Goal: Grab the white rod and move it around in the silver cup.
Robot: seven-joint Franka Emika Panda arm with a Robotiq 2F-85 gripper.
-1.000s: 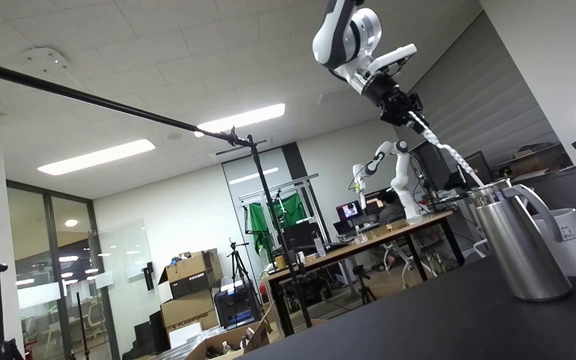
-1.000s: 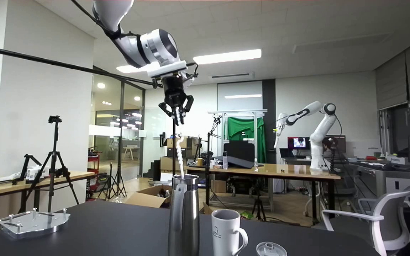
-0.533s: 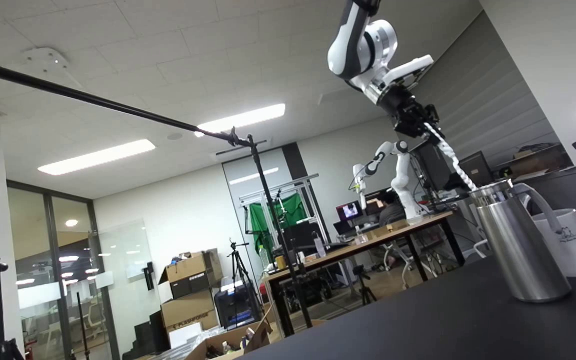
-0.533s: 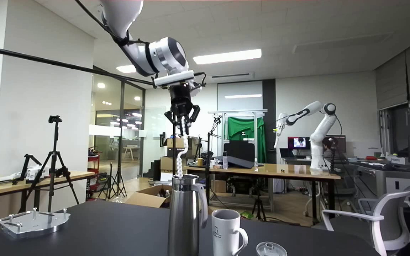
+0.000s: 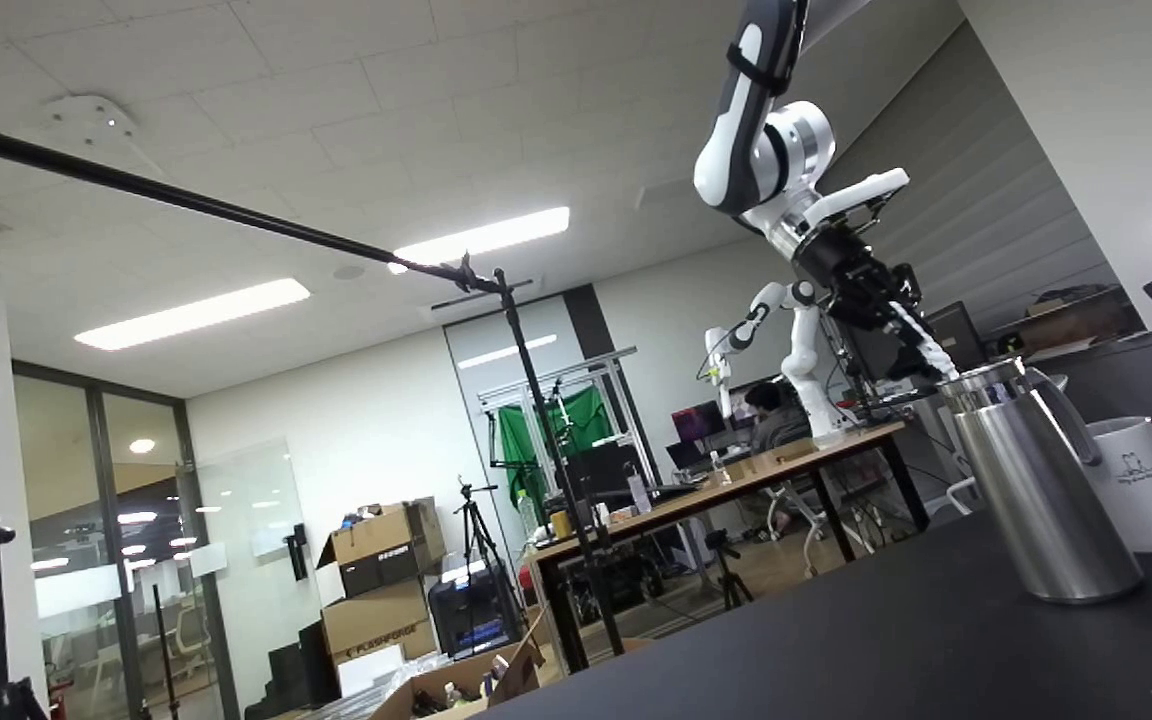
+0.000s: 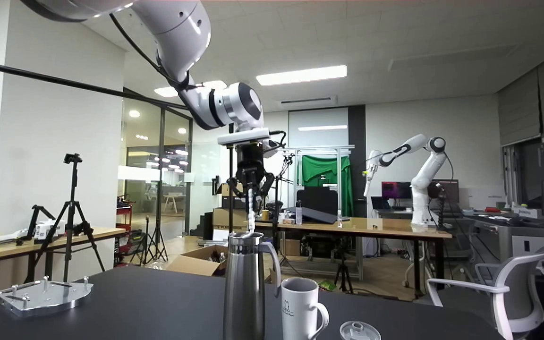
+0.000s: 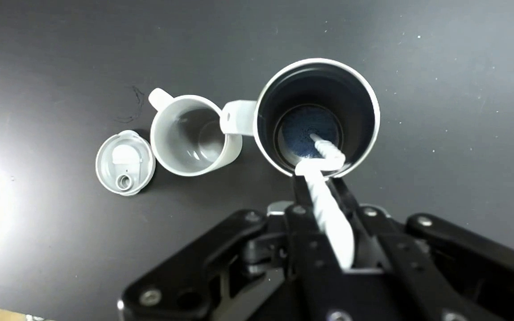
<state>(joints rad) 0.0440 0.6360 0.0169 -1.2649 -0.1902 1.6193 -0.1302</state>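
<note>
The silver cup (image 6: 244, 297) stands upright on the black table. It also shows in an exterior view (image 5: 1041, 490) and in the wrist view (image 7: 356, 104), its handle pointing at the mug. The white rod (image 7: 328, 209) is bumpy with a sideways kink. My gripper (image 7: 319, 185) is shut on its upper part. The gripper (image 6: 253, 208) is just above the cup's mouth, pointing down. The rod's lower part is inside the cup. In the wrist view its tip lies over the cup's bottom; I cannot tell whether it touches. The rod also shows in both exterior views (image 5: 933, 352) (image 6: 251, 215).
A white mug (image 7: 163, 142) stands close beside the cup; the cup's handle overlaps its rim in the wrist view. A clear lid (image 7: 125, 162) lies beyond the mug. A metal plate with posts (image 6: 43, 297) lies on the table (image 6: 158, 302). A black boom pole (image 5: 186, 198) crosses behind.
My gripper has come down and to the right in both exterior views. The rod sits deeper in the cup. The cup has turned, its handle swinging from the front to the right in an exterior view.
</note>
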